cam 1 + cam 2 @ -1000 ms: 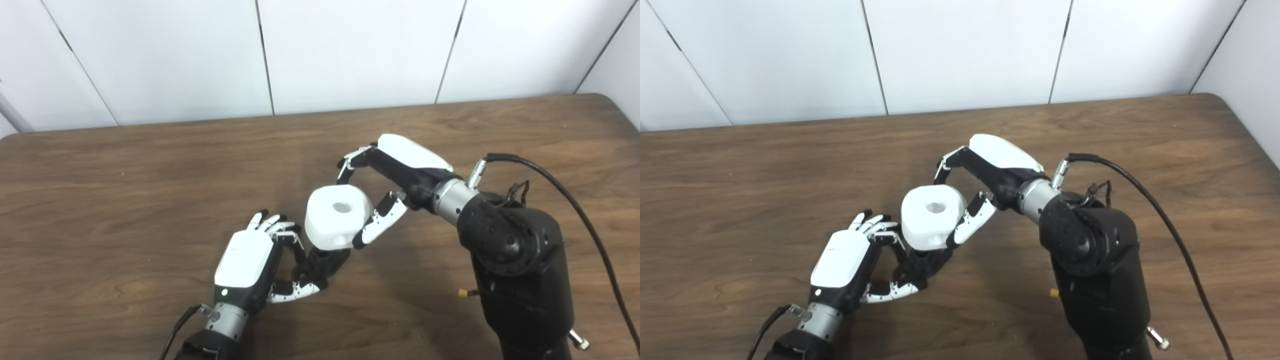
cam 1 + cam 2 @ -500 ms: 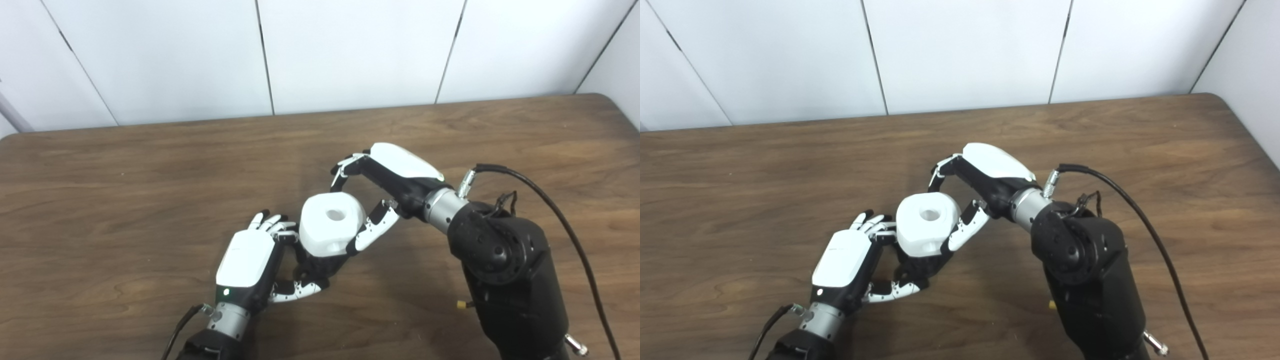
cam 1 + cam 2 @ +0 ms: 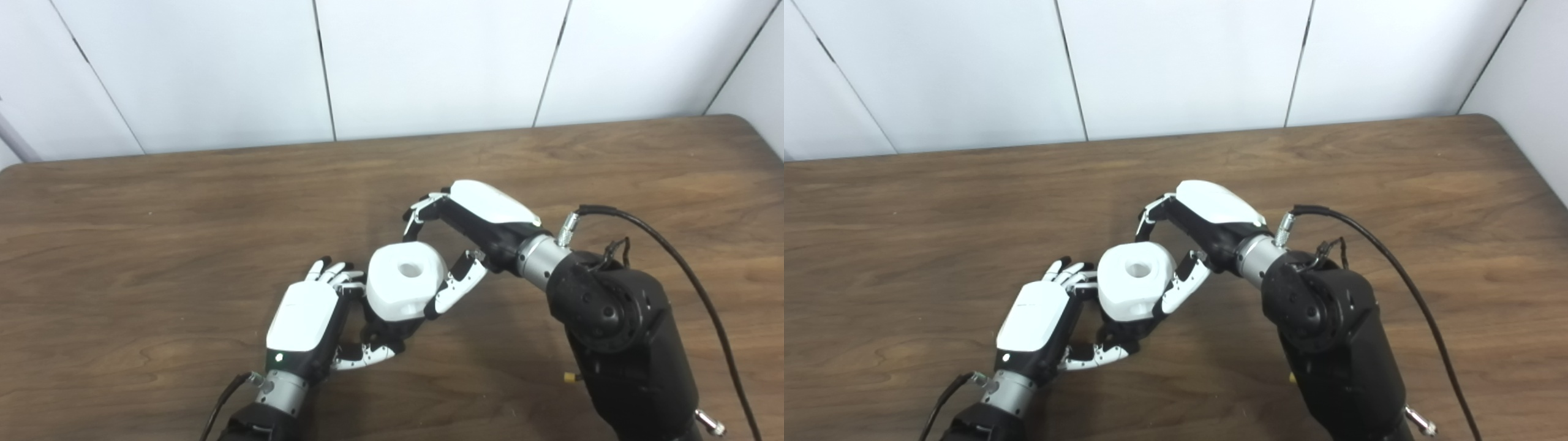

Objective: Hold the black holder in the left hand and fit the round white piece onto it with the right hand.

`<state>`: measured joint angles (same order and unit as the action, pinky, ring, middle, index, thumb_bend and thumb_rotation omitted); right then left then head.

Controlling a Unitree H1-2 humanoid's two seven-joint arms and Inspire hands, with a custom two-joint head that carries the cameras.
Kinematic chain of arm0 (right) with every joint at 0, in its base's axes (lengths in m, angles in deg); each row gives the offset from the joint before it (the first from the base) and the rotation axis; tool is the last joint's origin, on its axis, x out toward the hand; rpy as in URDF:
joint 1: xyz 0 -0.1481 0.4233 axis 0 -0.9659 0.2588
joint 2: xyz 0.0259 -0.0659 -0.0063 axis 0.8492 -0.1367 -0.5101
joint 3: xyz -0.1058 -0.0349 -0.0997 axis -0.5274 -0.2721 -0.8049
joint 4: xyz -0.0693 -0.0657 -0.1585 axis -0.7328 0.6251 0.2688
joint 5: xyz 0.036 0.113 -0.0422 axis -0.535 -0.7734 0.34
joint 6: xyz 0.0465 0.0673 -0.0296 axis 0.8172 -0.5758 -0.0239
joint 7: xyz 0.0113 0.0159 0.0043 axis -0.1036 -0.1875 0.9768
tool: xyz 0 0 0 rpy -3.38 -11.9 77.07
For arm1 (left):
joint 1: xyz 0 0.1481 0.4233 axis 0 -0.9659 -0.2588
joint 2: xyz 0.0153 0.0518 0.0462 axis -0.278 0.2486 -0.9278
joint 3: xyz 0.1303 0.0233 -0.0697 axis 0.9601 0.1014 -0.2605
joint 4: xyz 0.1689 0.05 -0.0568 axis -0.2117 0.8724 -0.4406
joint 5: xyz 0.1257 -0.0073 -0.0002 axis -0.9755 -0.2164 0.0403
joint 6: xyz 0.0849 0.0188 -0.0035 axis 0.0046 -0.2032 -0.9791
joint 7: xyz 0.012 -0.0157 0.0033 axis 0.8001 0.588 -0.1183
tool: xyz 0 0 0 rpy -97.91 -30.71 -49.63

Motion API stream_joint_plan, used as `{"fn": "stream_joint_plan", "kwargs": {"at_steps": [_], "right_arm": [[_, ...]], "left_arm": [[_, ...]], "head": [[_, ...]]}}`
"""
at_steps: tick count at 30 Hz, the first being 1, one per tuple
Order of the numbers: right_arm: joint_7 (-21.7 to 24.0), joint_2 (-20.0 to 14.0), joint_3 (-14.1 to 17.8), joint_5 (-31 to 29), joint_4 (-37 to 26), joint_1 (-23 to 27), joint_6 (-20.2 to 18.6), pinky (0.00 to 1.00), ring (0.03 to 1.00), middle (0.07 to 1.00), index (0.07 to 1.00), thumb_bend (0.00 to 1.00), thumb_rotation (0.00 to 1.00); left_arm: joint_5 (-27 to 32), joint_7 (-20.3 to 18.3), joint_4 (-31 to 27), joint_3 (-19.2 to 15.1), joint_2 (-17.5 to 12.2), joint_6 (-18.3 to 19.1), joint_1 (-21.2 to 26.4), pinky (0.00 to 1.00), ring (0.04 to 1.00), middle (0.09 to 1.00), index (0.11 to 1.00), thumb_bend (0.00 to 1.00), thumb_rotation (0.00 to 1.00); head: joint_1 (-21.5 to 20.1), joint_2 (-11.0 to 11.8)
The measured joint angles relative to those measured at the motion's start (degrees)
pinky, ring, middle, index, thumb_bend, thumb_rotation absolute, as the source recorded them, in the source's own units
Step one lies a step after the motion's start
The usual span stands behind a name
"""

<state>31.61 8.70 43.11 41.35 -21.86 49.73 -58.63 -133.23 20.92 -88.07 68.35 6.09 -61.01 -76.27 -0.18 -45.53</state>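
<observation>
Nearest, the small black plastic holder (image 3: 392,327) is gripped by the left hand (image 3: 306,318) above the brown wooden bench (image 3: 153,245). On it sits the round white plastic piece with a hole (image 3: 404,288), pinched at its sides by the right hand (image 3: 471,233). The piece looks hard, light and smooth, so it may slip.

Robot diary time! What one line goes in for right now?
left hand: holding black holder | right hand: holding white piece | white piece: over holder, seating unclear
</observation>
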Motion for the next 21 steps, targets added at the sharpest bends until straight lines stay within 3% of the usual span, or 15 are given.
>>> {"fn": "stream_joint_plan", "kwargs": {"at_steps": [21], "right_arm": [[-1.16,-0.12,-0.37,-0.27,0.32,-0.81,-0.04,1.0,0.938,0.833,0.483,0.52,0.13]], "left_arm": [[-0.12,-0.06,-0.03,0.45,0.05,1.0,0.18,0.98,0.88,0.779,0.487,0.52,0.05]], "head": [[0.18,-0.35]]}}
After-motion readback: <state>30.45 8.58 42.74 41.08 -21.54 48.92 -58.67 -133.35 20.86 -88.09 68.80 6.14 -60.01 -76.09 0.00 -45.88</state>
